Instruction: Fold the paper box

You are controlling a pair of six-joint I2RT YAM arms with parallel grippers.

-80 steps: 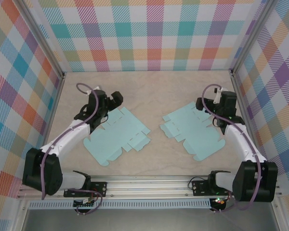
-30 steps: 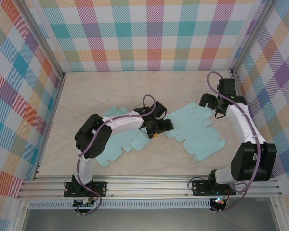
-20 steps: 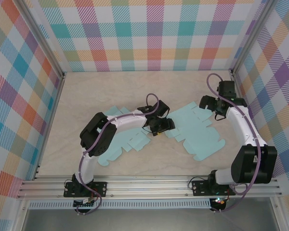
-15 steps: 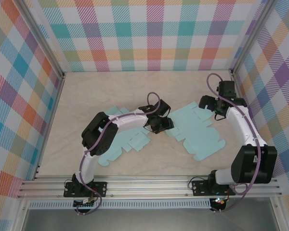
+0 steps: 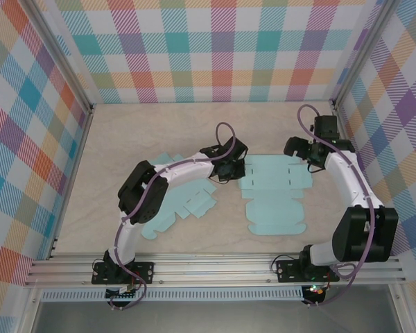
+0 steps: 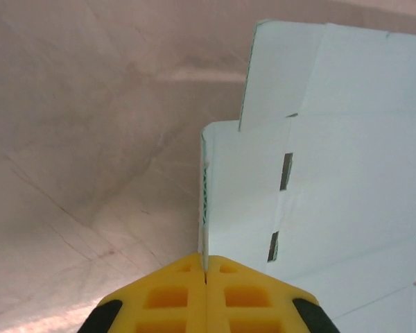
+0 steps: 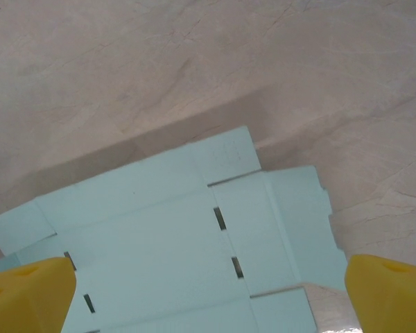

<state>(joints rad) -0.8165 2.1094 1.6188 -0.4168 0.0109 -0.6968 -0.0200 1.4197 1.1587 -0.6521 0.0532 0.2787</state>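
Nearest me, the left sheet lies flat and untouched, partly under the left arm. Past it, the right sheet has just swung round: a second ago it sat diagonal, now it lies square to the table, long axis pointing at me. The left gripper did that. It reached across to the middle, and its yellow pads have come together on the sheet's left edge. In the wrist view that edge runs straight into the seam between the pads. It looks like a shallow bite, though I can't tell how deep. Further back, the right gripper hangs over the sheet's far right corner, jaws wide apart and holding nothing, same as before. My read: the sheet is lined up and pinned but no flap is raised, so folding hasn't started and the left arm goes next
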